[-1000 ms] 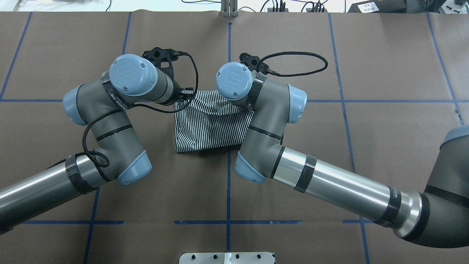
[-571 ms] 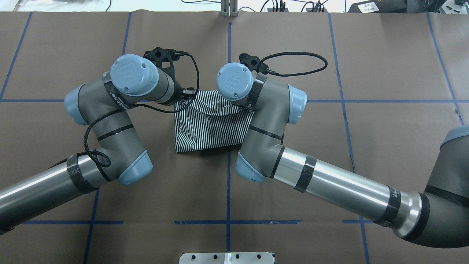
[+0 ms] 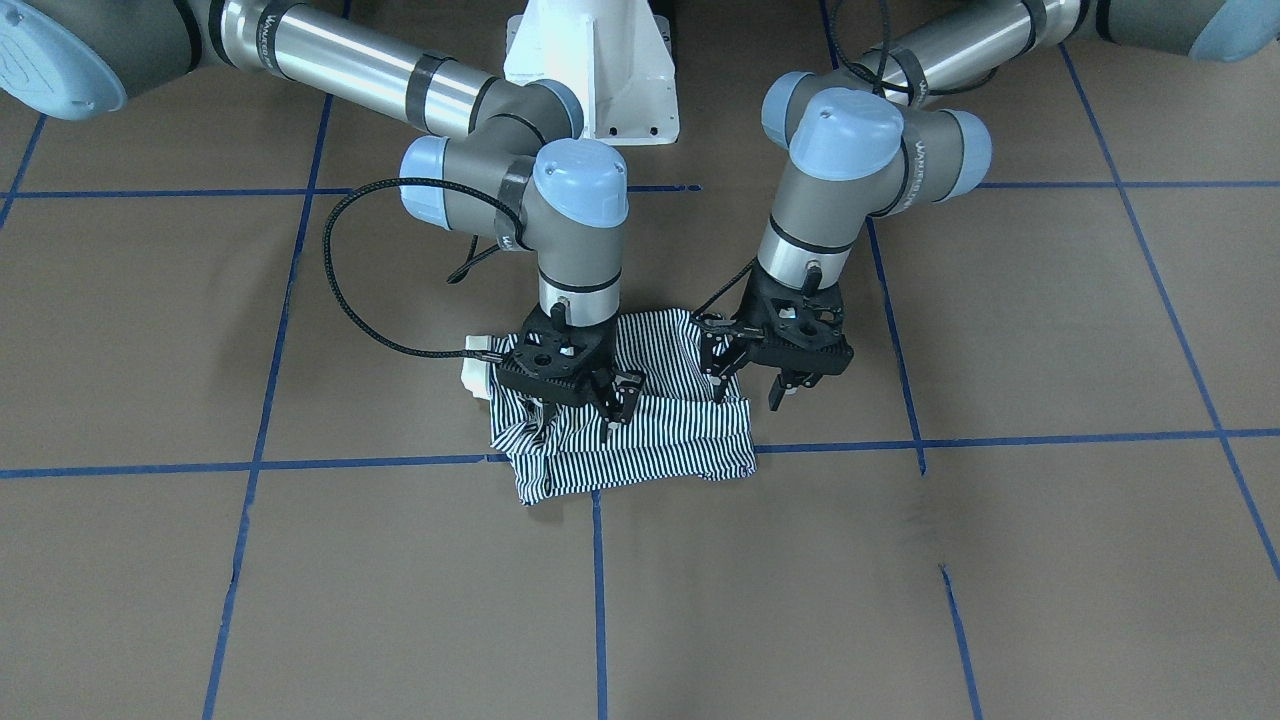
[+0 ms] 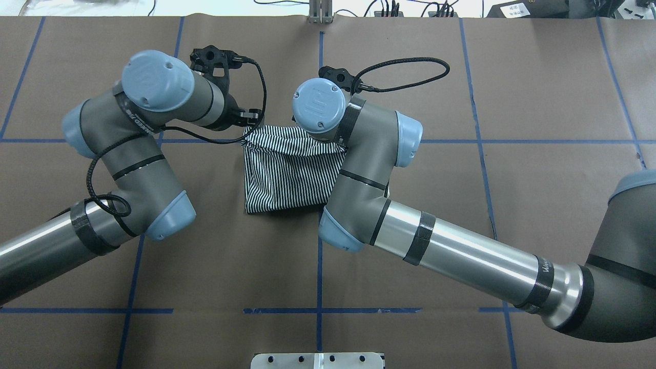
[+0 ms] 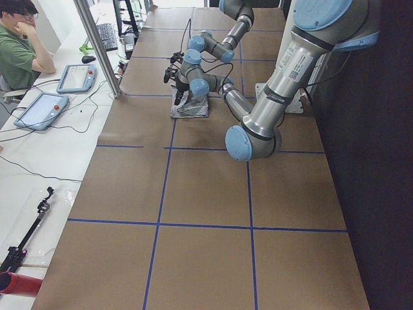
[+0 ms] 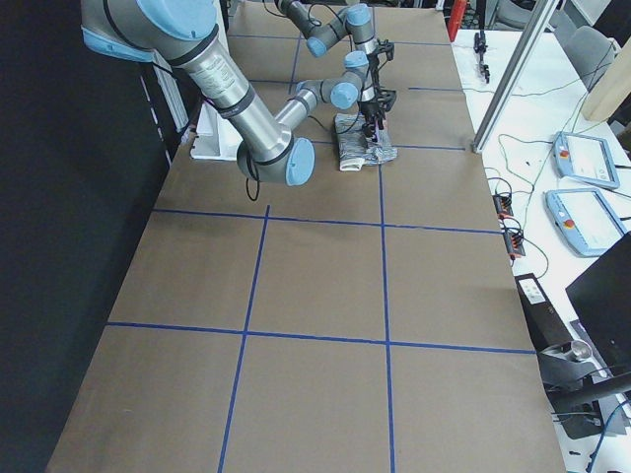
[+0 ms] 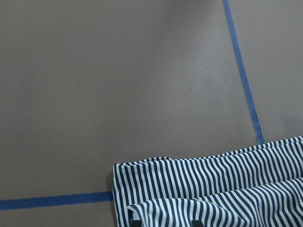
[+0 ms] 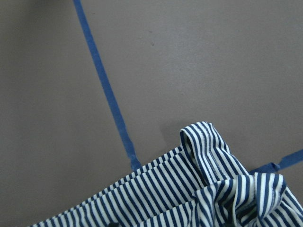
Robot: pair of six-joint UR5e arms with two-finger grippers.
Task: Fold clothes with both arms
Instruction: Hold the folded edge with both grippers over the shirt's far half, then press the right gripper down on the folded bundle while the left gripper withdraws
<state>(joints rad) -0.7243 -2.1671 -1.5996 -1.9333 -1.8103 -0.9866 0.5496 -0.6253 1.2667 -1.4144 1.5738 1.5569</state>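
Right now the shirt (image 4: 284,177) lies folded into a compact block at the middle of the tabletop (image 4: 512,102), over a crossing of the blue tape lines (image 3: 300,465). Its edge nearest the robot is straight and flat. The far edge is rumpled and sits along a tape line, just overlapping it in the front view. A cream bit (image 3: 476,374) sticks out at the side toward the robot's right.

Both arms reach in over the far half of the shirt. The right fingers (image 3: 612,412) hang spread apart above the striped cloth and are not clamped on it. The left fingers (image 3: 777,390) are also spread and hold nothing; they stand at the shirt's corner on the robot's left. The left arm (image 4: 138,154) bends in from beside that edge, while the elbow of the right arm (image 4: 461,251) covers the shirt's opposite side from above.

Brown tabletop shows on every side of the shirt, wide toward both ends and toward the operators. The white pedestal (image 3: 600,80) stands well behind it.
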